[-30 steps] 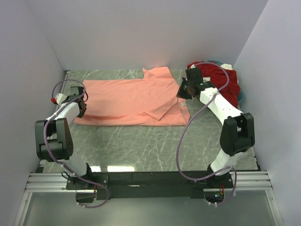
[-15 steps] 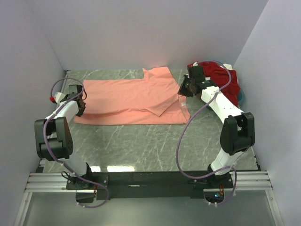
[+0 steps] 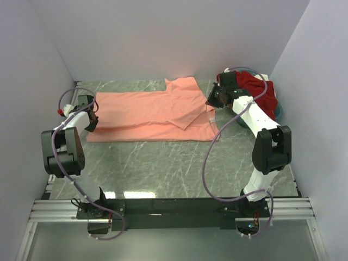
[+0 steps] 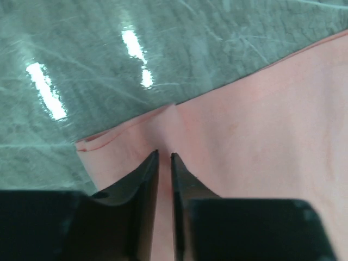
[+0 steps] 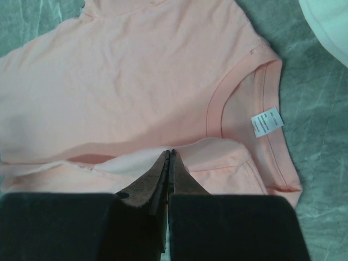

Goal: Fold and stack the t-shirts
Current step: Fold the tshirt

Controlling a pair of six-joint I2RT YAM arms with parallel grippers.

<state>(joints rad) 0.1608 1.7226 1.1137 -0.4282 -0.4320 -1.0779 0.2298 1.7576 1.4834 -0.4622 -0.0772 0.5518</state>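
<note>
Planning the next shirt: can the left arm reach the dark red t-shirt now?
Probably not: the left gripper is opening over the salmon-pink t-shirt far left; the dark red t-shirt lies far right, behind the right arm.

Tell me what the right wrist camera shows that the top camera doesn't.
Only the right wrist: ribbing and stitching on the collar, and the right gripper with its jaws shut on a raised fold. Only the top: the shirt's full spread, the left gripper at its opposite edge, and the dark red t-shirt heaped far right. Both: the salmon-pink t-shirt on the marbled table.
</note>
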